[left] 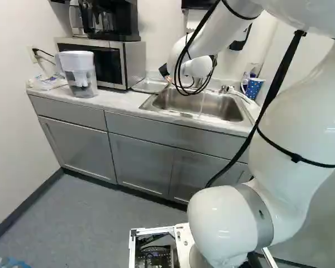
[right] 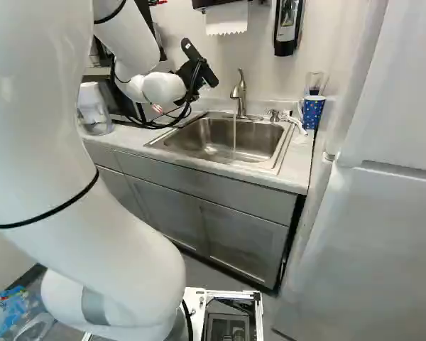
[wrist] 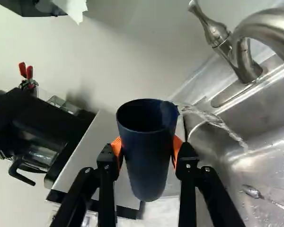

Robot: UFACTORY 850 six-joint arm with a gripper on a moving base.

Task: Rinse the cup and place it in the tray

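Tipping a tall, dark blue cup (wrist: 149, 165) over the steel sink (right: 259, 140), the robot has its black hand (wrist: 148, 150) clamped on the cup's two sides, one orange rubber pad (wrist: 178, 147) to each wall. The grip sits below the rim, presumably so the mouth is left free for water to go in and out. A thin stream (wrist: 217, 122) runs from beside that rim down into the sink, which suggests the rinse water is being emptied; the slant would serve to keep the spill inside the sink rather than on the pale tabletop (left: 120, 101) around it. At the back of the sink stands the brushed metal tap (right: 240, 92), its water (right: 234, 138) running, and a metal spoon (wrist: 252, 191) lies in the sink. The shallow, silvery tray (left: 149, 85) is beside the sink, on the microwave's (left: 109, 61) side, so the carry there should be short. Before it, the cup probably wants draining fully and then turning for a steady placing; wet, smooth walls might slip between the pads if the wrist swings fast, and the rim could knock the tap if the cup is moved across the sink.
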